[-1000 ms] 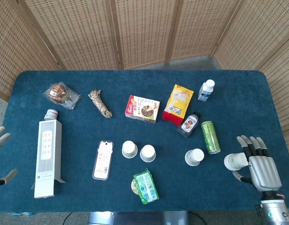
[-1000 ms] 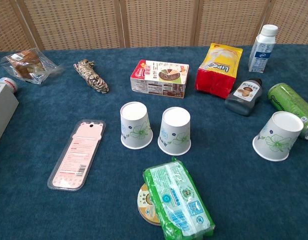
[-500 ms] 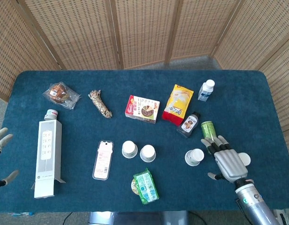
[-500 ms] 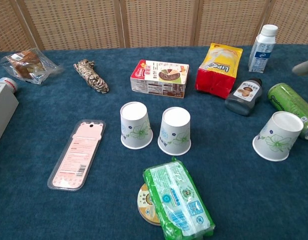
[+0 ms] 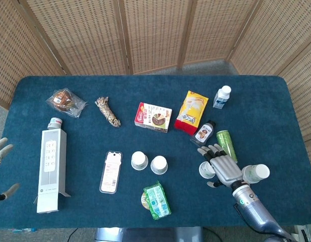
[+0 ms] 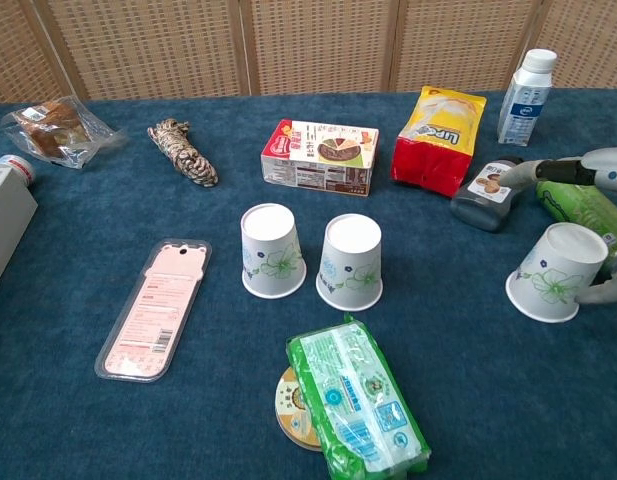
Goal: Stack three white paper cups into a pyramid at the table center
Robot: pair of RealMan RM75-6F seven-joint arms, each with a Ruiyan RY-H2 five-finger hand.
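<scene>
Two white paper cups with a green flower print stand upside down side by side near the table's middle, the left cup (image 5: 139, 160) (image 6: 272, 251) and the middle cup (image 5: 159, 164) (image 6: 351, 261). A third cup (image 5: 206, 170) (image 6: 555, 272) stands upside down further right. My right hand (image 5: 223, 165) hovers at its right side, fingers spread, partly covering it. In the chest view its fingers (image 6: 533, 173) reach over the cup and the thumb (image 6: 600, 292) lies by the cup's base. My left hand (image 5: 0, 150) is at the table's left edge, fingers apart, holding nothing.
A fourth cup (image 5: 256, 173) stands upside down right of my right hand. A green can (image 5: 225, 143) and dark bottle (image 5: 204, 134) sit just behind the third cup. A green packet (image 5: 157, 200), pink card (image 5: 111, 171), snack boxes and a tall white box (image 5: 51, 169) surround the middle.
My right hand has moved left from the table's right edge, past the fourth cup, to the third cup. The cups and my left hand have stayed put.
</scene>
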